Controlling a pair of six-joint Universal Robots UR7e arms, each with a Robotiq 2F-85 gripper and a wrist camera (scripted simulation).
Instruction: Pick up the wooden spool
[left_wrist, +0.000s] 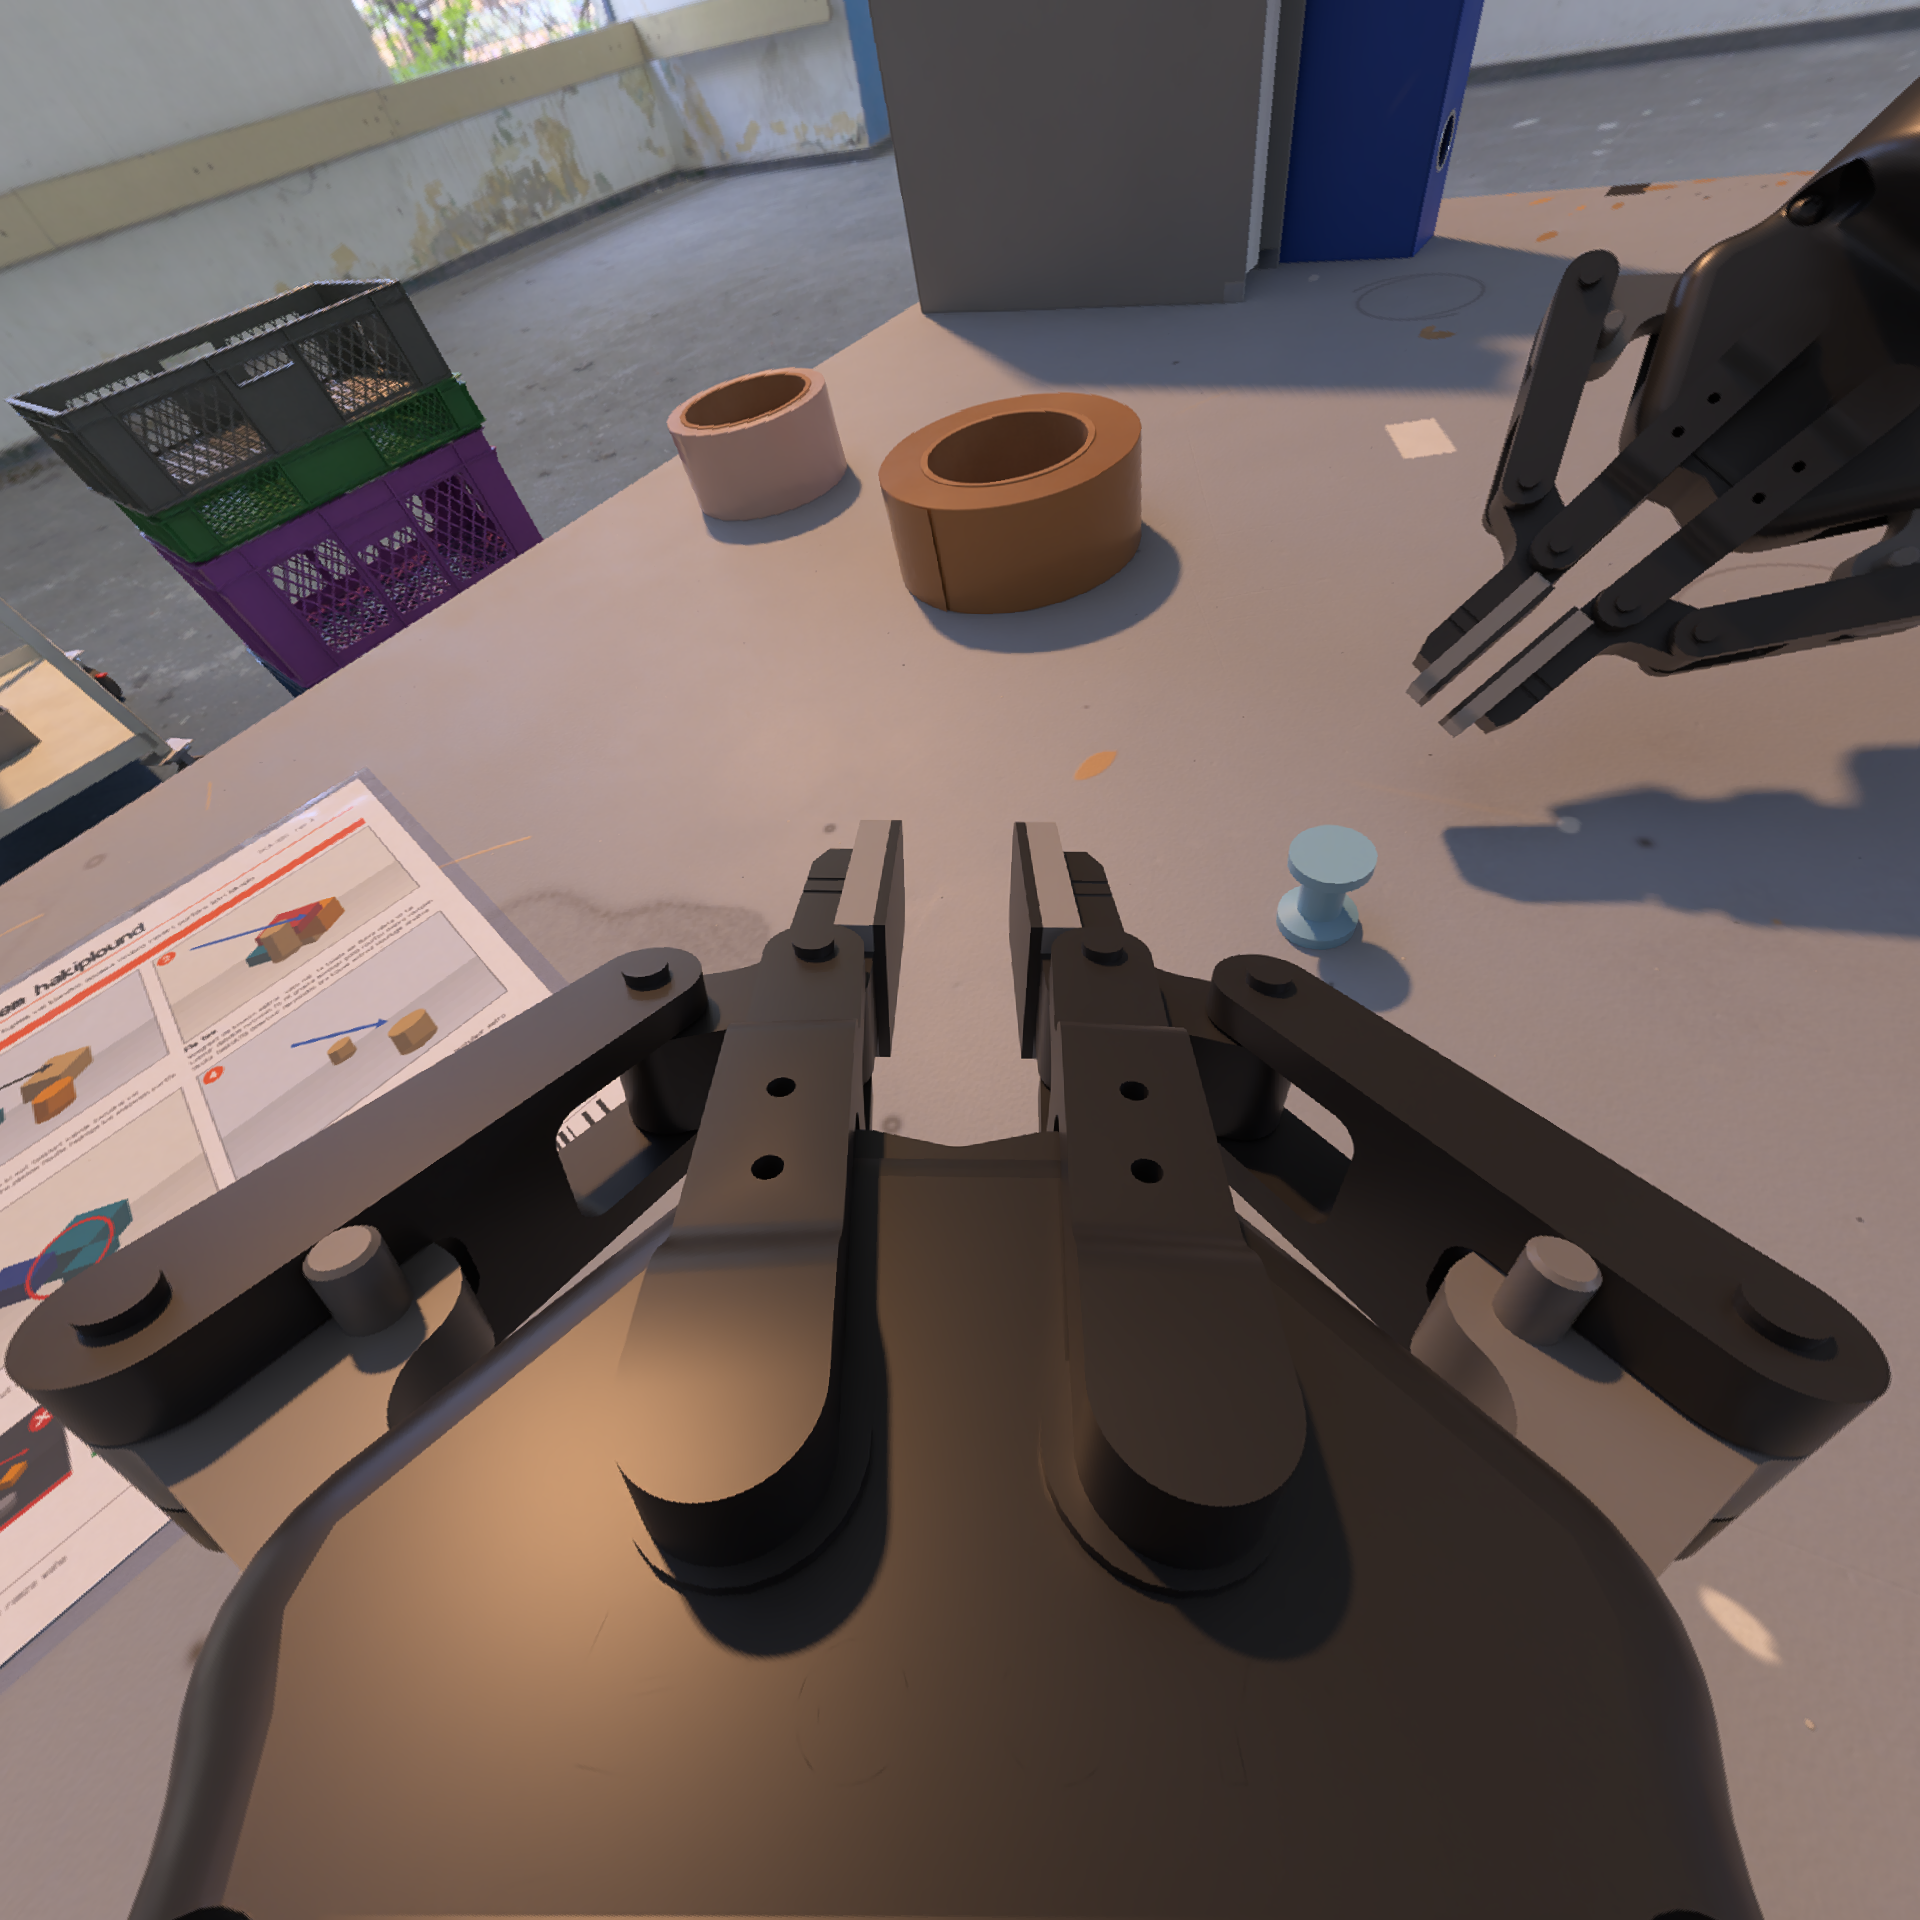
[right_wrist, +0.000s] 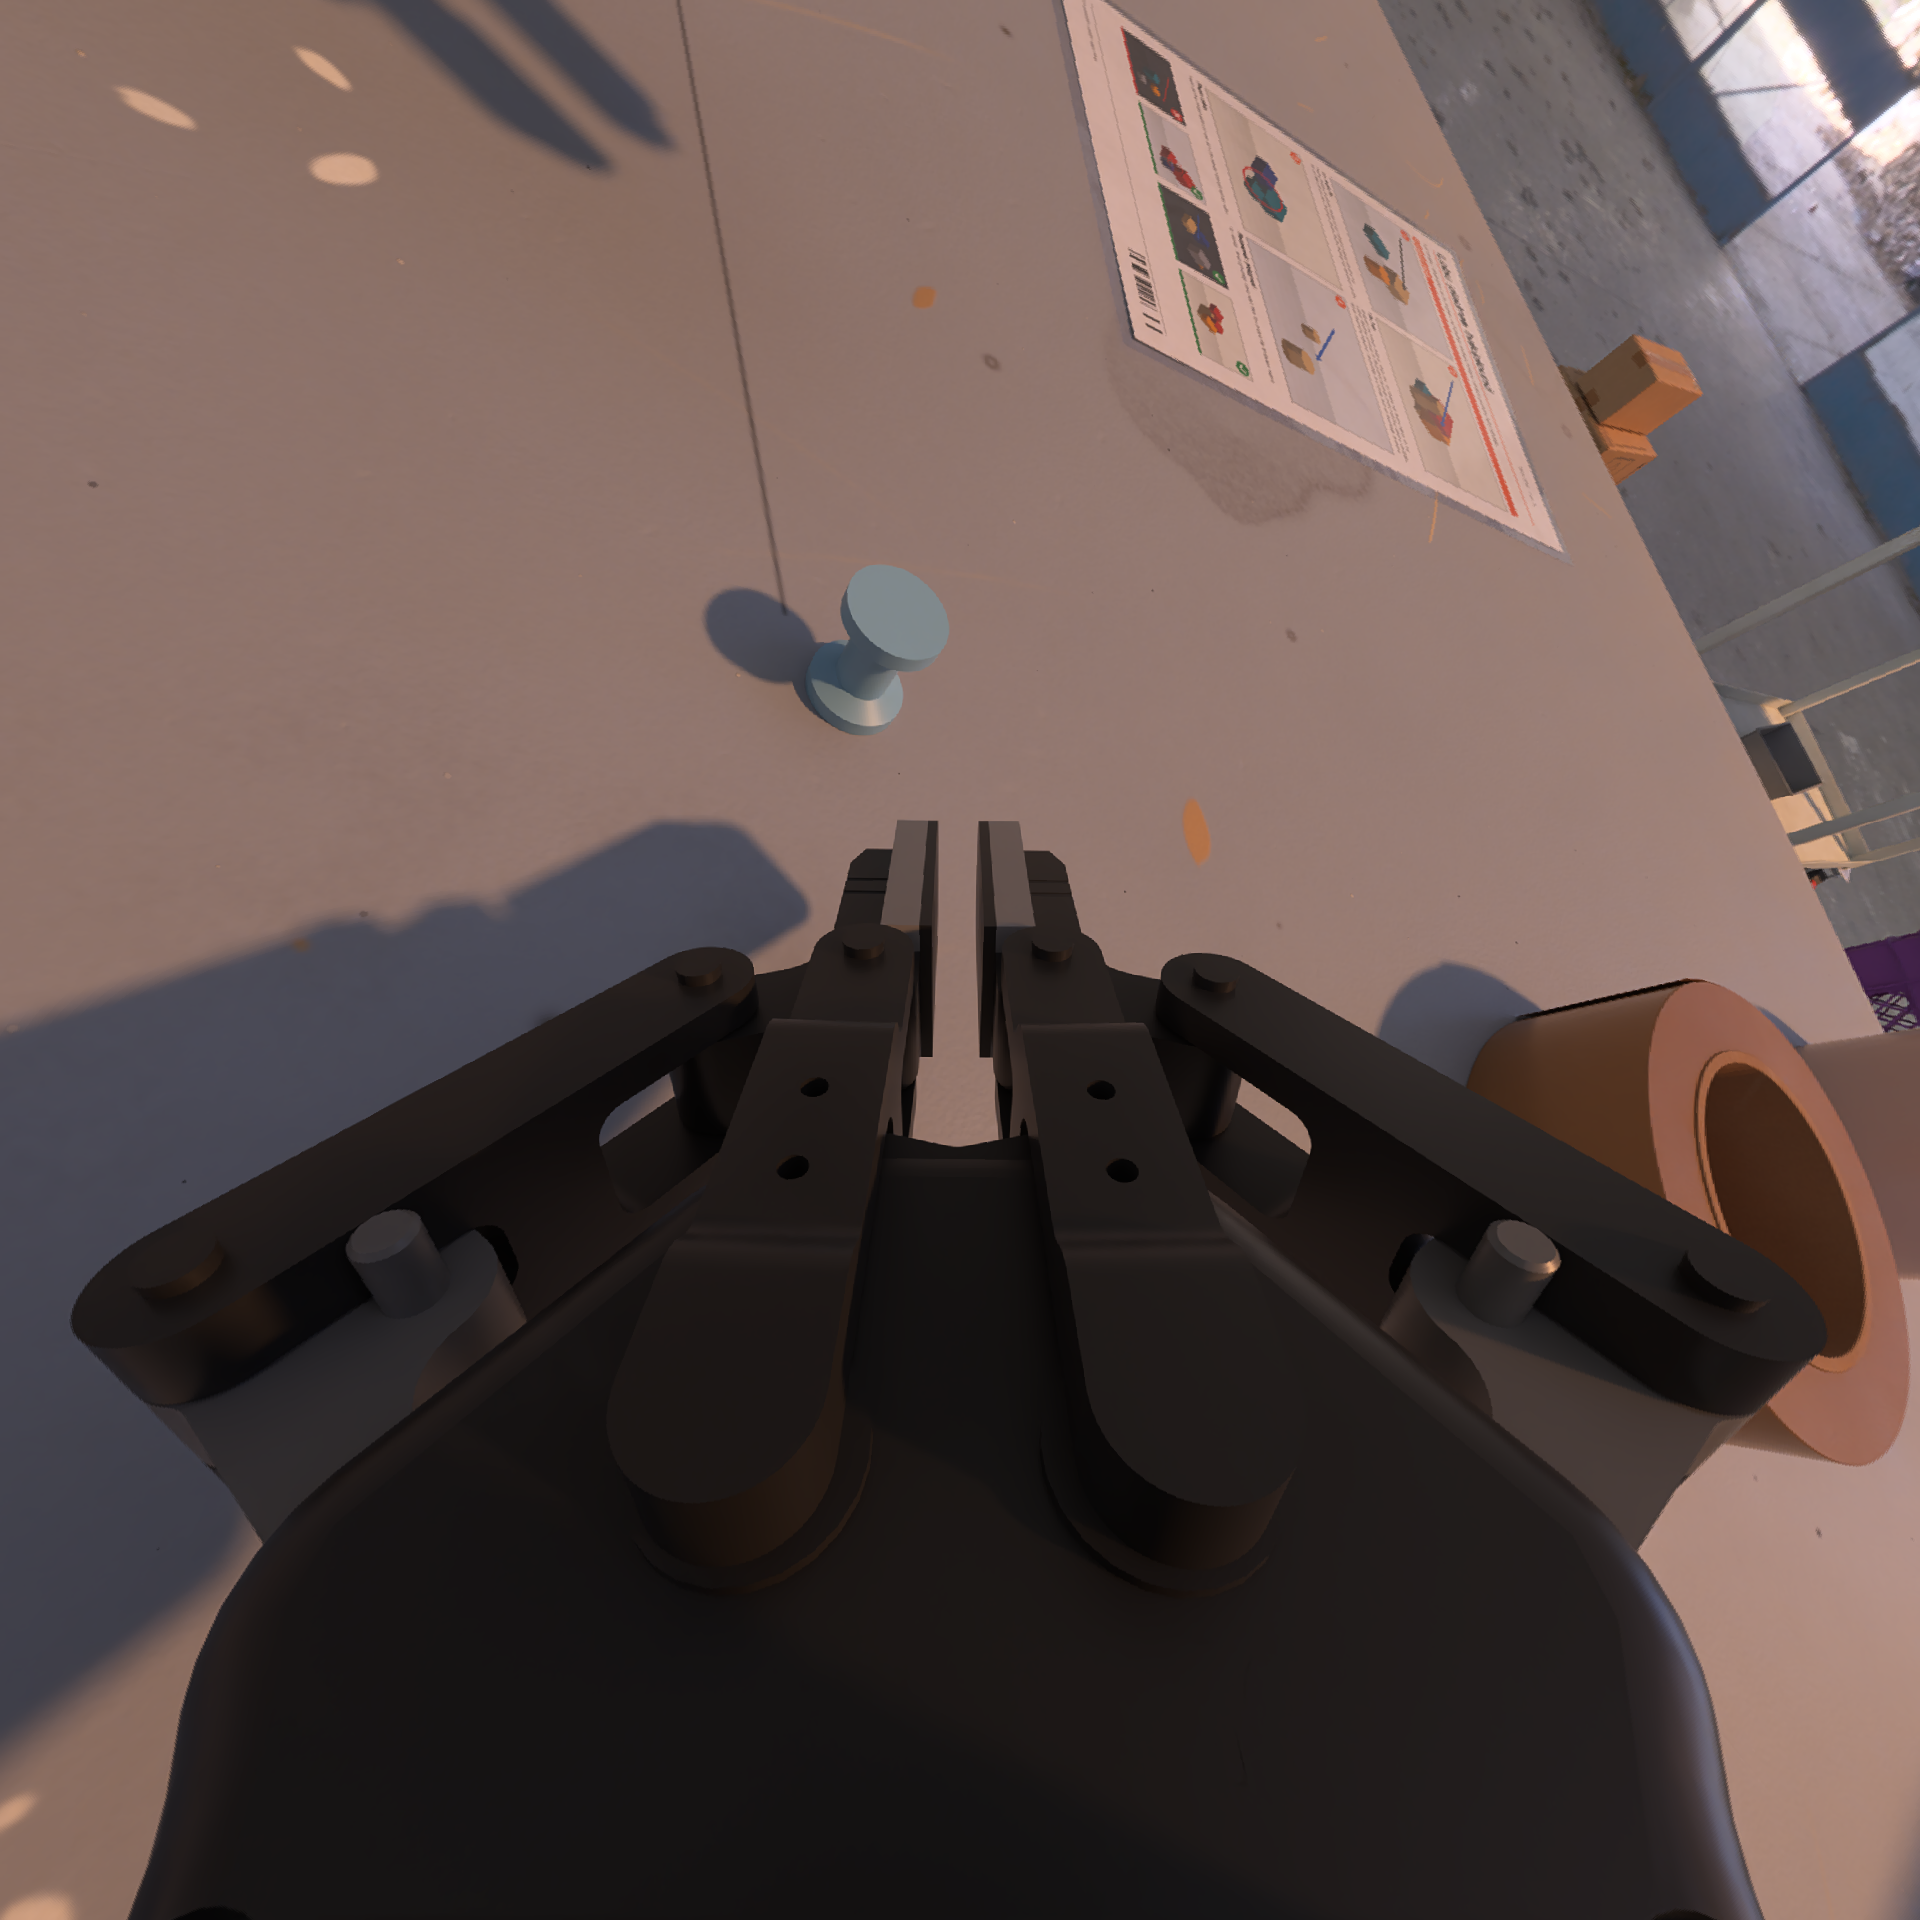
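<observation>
Hovering above the grey table (left_wrist: 727, 665), the left gripper (left_wrist: 958, 883) keeps its fingers parted with a clear gap and nothing between them. Just to the right of its fingertips and apart from them, the pale blue wooden spool (left_wrist: 1325, 886) stands upright on one flange, throwing a small shadow toward the camera. The right gripper (right_wrist: 958, 873) has its fingers drawn nearly together, a thin slit left between the pads, and it holds nothing. In its own view the spool (right_wrist: 878, 649) sits ahead of the fingertips and slightly left, not touched. From the left wrist view this right gripper (left_wrist: 1455, 701) reaches in from the right edge, tips pointing down toward the table, well apart from the spool.

Farther out, a brown tape roll (left_wrist: 1013, 499) and a pinkish tape roll (left_wrist: 758, 442) lie flat near each other. An instruction sheet (left_wrist: 208, 1039) lies at the left. Behind the rolls stand a grey box (left_wrist: 1070, 156) and a blue binder (left_wrist: 1371, 125). Off the table, stacked crates (left_wrist: 301, 468) sit on the floor.
</observation>
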